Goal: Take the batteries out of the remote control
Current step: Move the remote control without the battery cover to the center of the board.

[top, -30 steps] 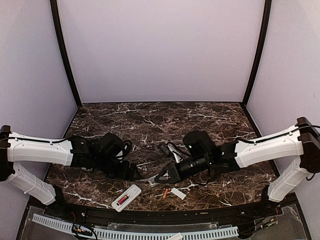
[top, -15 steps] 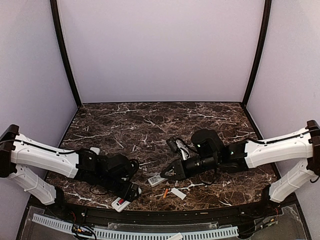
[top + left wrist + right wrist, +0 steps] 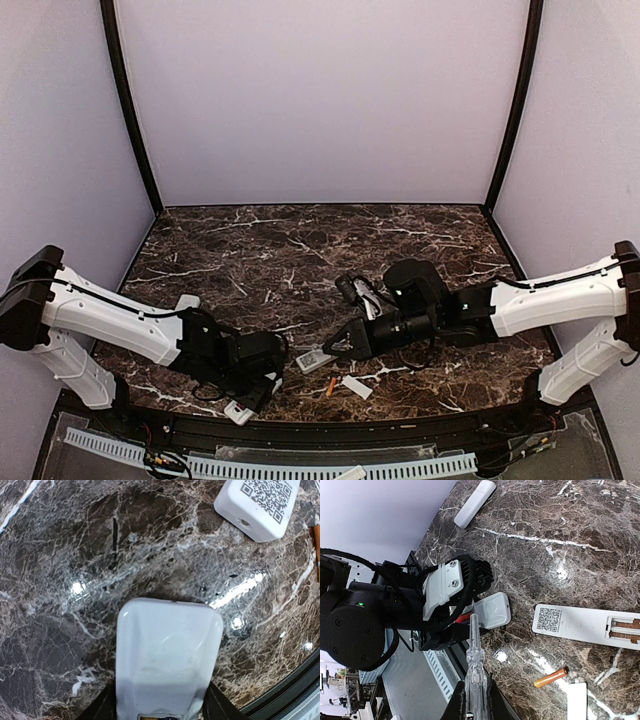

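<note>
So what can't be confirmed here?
Left wrist view: the battery bay of the near remote is cut off by the bottom edge.
Top view: the left gripper covers that remote, hiding jaw contact.
Right wrist view: the bottom edge cuts off how the right gripper holds the clear tool.

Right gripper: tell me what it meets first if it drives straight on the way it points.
Probably the left gripper: the clear tool in the right gripper aims at it, though depth is unclear.
</note>
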### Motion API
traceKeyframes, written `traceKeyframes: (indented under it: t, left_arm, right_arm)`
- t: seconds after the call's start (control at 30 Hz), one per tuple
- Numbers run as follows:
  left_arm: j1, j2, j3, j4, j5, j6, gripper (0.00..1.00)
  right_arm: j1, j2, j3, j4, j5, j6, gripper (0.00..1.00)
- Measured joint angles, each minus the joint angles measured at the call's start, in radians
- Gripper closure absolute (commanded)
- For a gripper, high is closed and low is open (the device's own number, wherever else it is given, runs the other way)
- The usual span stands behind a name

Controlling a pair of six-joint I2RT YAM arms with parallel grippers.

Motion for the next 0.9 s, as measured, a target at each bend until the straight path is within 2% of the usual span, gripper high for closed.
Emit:
traceKeyframes:
  t: [0.13,0.3,0.7,0.9]
  left_arm:
    - [-0.001,0.008,0.006,0.000,-0.009,0.024,0.56]
    - [-0.002,0.011,0.011,0.002,-0.007,0.073,0.59]
    - [0.000,0.095,0.090,0.088,0.031,0.287,0.60]
    - [0.040,0.127,0.121,0.088,0.071,0.366,0.60]
  right_arm:
    - [-0.007,-0.008,-0.004,-0.001,0.006,0.000,1.00]
    - [-0.019,-0.022,-0.006,-0.002,0.008,0.000,1.00]
    - [-0.052,-0.066,-0.036,-0.016,0.008,0.000,1.00]
    - [-0.058,-0.087,-0.043,-0.040,0.021,0.004,1.00]
